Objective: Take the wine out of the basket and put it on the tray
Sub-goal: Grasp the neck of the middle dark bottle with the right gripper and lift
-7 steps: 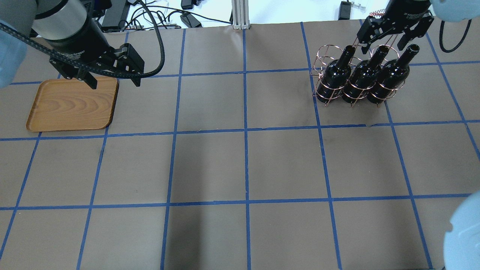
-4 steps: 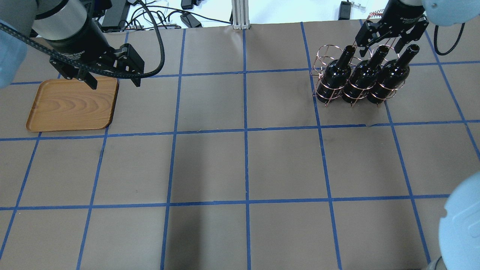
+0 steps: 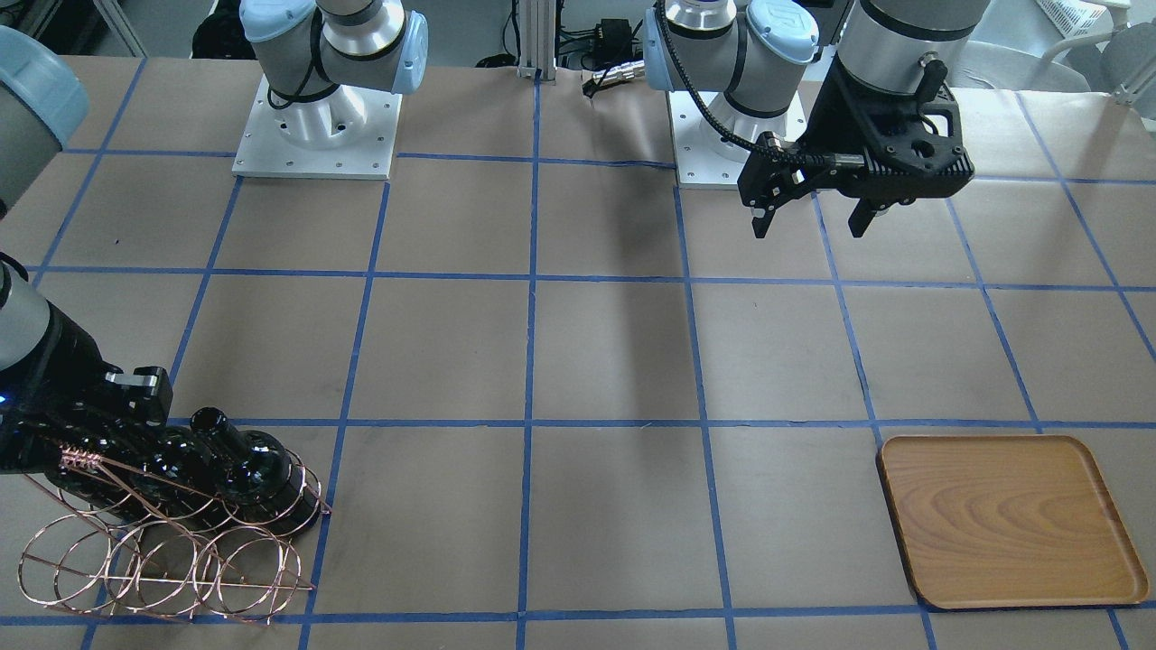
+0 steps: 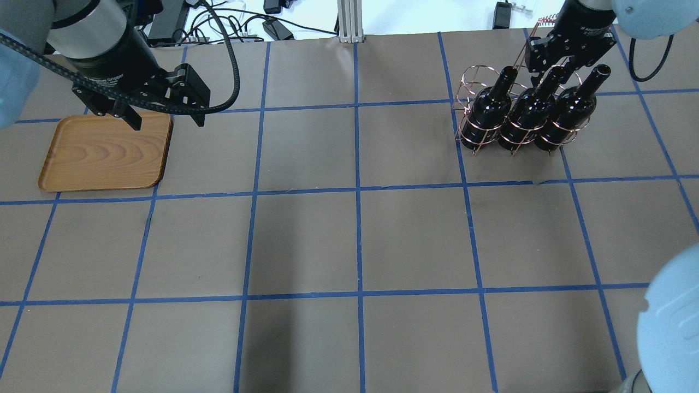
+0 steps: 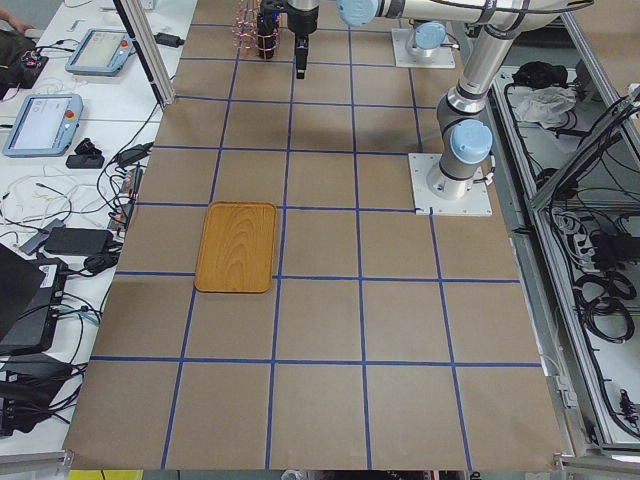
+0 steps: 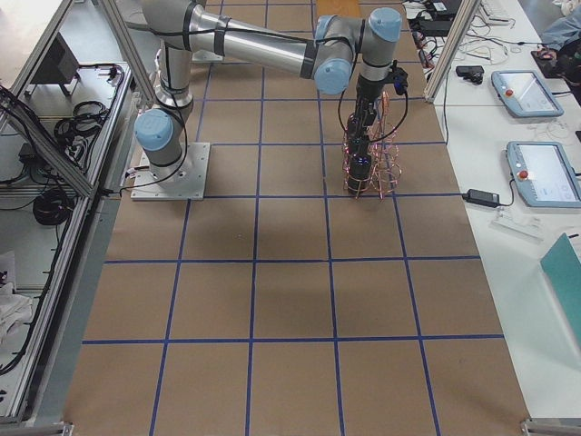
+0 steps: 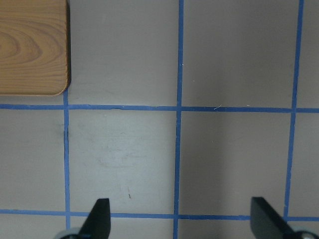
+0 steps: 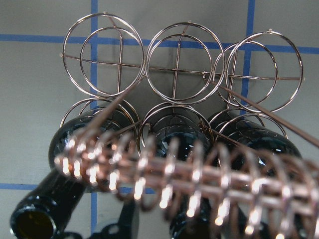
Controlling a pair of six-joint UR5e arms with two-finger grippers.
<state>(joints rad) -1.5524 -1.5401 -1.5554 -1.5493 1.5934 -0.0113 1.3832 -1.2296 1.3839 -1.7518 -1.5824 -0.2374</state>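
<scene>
Three glossy black wine bottles stand tilted in the front rings of the copper wire basket (image 4: 472, 82): left (image 4: 489, 106), middle (image 4: 527, 112) and right (image 4: 568, 112). My right gripper (image 4: 560, 63) is open and hangs at the middle bottle's neck top, beside the basket's handle. In the right wrist view the twisted handle (image 8: 199, 184) crosses close in front and hides the middle neck; one bottle mouth (image 8: 30, 224) shows lower left. The wooden tray (image 4: 104, 153) lies at the far left and holds nothing. My left gripper (image 4: 166, 121) is open and empty above bare table, to the right of the tray and nearer to me.
The basket's rear rings (image 8: 174, 64) hold no bottles. Brown paper with blue tape lines covers the table (image 4: 355, 240). Cables and boxes lie beyond the far edge (image 4: 273, 27). The tray also shows in the front-facing view (image 3: 1011, 519) and the left wrist view (image 7: 32, 47).
My right gripper has moved a little down and in over the middle bottle's neck, and its fingers look closer together. The left arm, bottles and tray have not moved.
</scene>
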